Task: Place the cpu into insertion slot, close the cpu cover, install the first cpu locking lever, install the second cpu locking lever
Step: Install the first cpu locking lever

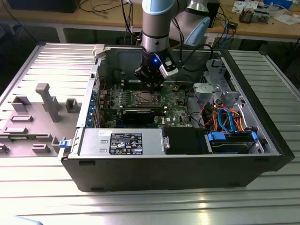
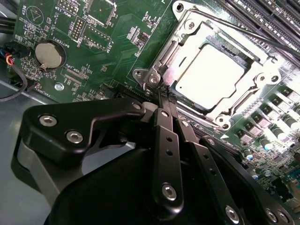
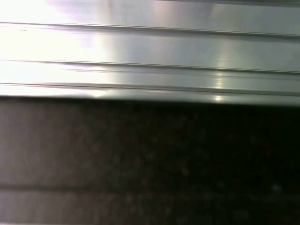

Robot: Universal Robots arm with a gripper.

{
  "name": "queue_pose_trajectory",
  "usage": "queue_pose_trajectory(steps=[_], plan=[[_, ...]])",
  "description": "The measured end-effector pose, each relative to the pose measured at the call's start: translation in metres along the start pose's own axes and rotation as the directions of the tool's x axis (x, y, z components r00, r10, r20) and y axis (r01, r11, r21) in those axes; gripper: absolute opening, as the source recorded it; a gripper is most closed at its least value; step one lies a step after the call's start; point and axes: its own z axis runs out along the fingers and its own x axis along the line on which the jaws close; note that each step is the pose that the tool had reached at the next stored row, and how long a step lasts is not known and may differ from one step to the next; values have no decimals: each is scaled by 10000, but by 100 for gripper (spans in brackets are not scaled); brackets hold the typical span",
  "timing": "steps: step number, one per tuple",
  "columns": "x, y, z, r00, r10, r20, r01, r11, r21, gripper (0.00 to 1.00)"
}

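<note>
The cpu (image 2: 211,77) lies flat in the insertion slot (image 1: 144,97), its silver top showing bright through the window of the cpu cover (image 2: 174,56). The cover lies down flat around it. A thin locking lever (image 2: 243,29) runs along the socket's far side. My gripper (image 2: 165,95) has its black fingers (image 2: 166,140) pressed together, and their tips sit at the socket's corner by a curled metal hook (image 2: 155,80). Nothing shows between them. In the exterior view my gripper (image 1: 151,80) hangs inside the open computer case, just behind the socket.
The green motherboard (image 2: 117,42) carries a coin battery (image 2: 49,55) and long black memory slots (image 2: 267,14). A black card (image 1: 140,115), the power supply (image 1: 122,140) and a drive cage with blue and orange cables (image 1: 225,122) crowd the case. Grey fixtures (image 1: 47,101) stand on the exterior view's left.
</note>
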Motion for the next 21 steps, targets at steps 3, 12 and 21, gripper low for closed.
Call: queue_pose_trajectory(steps=[3, 12, 21], plan=[[0, 0, 1, 10000, 0, 2, 0, 10000, -38, 11], [0, 0, -4, 10000, 3, 7, -3, 9999, -125, 11], [-1, -23, -55, 10000, 2, 5, -2, 9999, -123, 11]])
